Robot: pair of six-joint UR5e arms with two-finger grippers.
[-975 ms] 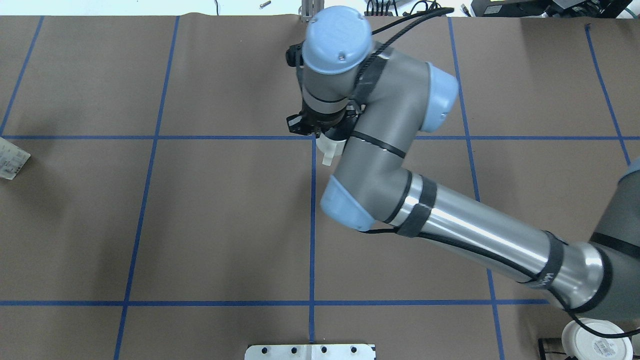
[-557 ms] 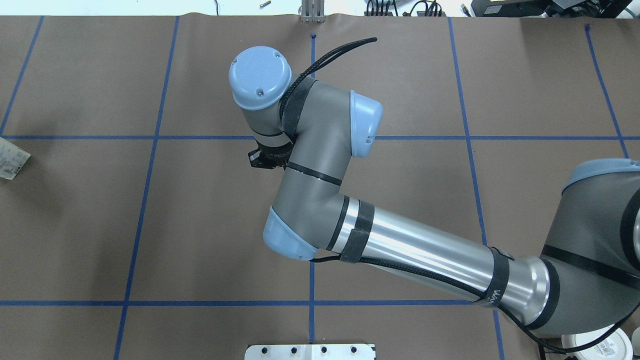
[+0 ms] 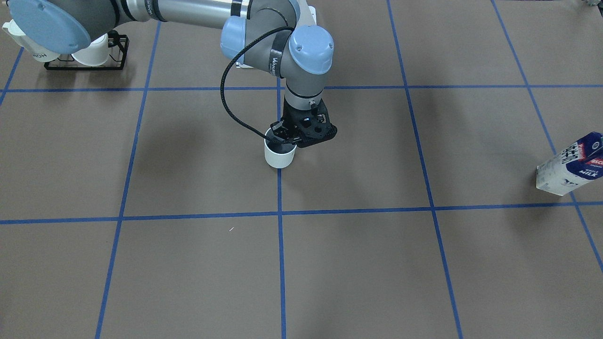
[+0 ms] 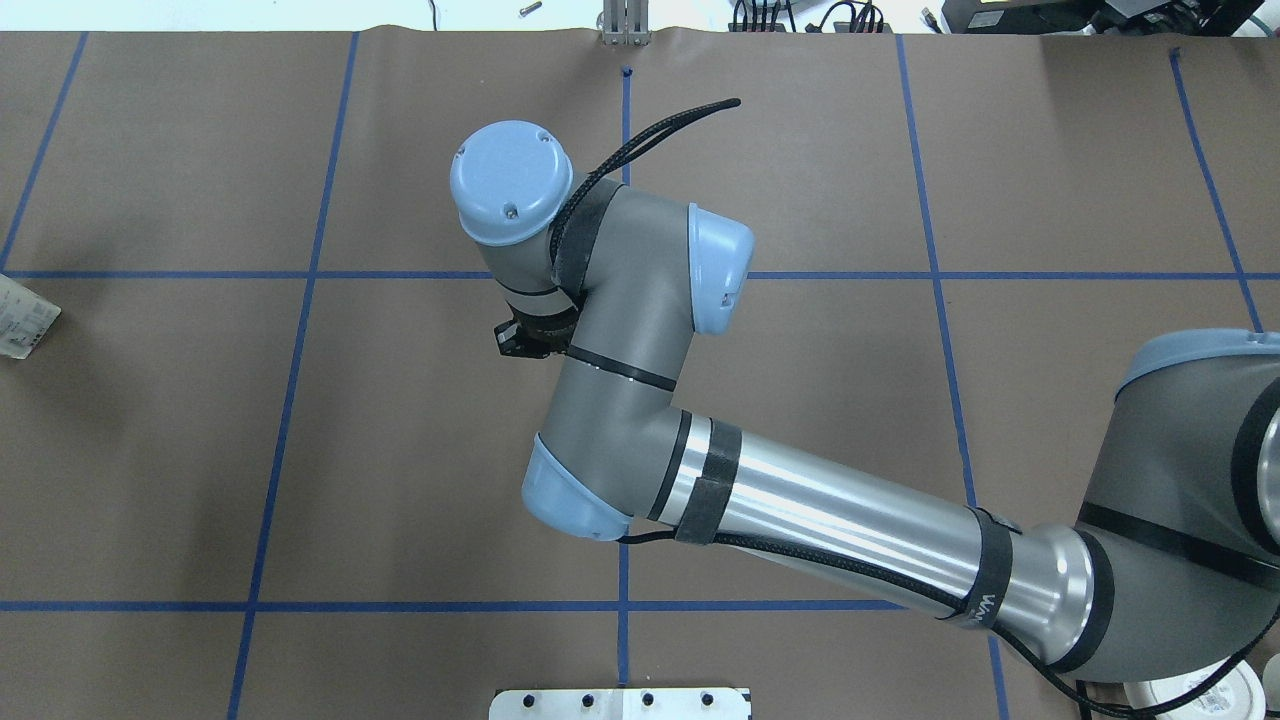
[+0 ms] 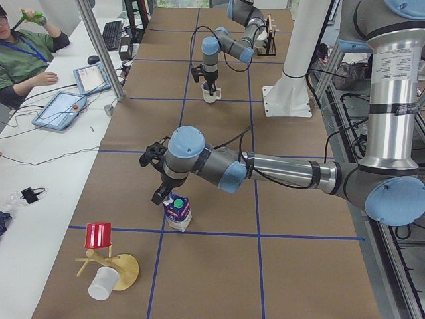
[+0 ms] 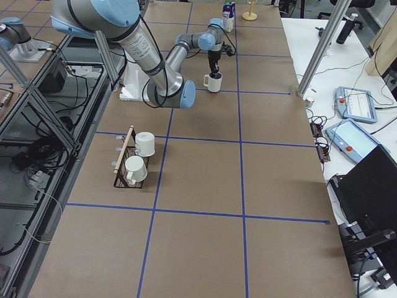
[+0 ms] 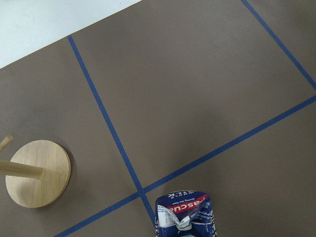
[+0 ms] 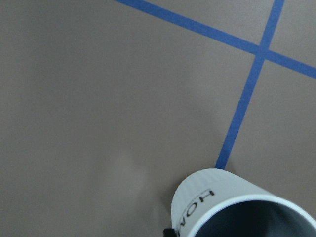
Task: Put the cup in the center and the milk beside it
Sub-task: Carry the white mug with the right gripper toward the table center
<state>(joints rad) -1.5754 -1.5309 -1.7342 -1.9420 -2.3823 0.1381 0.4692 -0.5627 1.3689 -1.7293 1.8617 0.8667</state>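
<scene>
Three white mugs show: the cup [image 3: 280, 156] and two more in the black rack [image 6: 124, 151] (one sits upright, one lies on its side). There is one milk carton [image 3: 572, 165] and one wooden stand [image 5: 120, 268], which carries a red cup [image 5: 99, 236], with a white cup [image 5: 101, 284] hanging on one of its pegs.

The cup stands on the middle tape line. The right gripper [image 3: 277, 139] is clamped on its rim, one finger inside the grey interior. From the front, the milk is well apart at the cup's 3 o'clock and the rack at its 10 o'clock.

The overhead view hides the cup under the right arm. Only the left-end view shows the left gripper [image 5: 159, 194], just above the milk's green cap; whether its fingers are apart cannot be told.
</scene>
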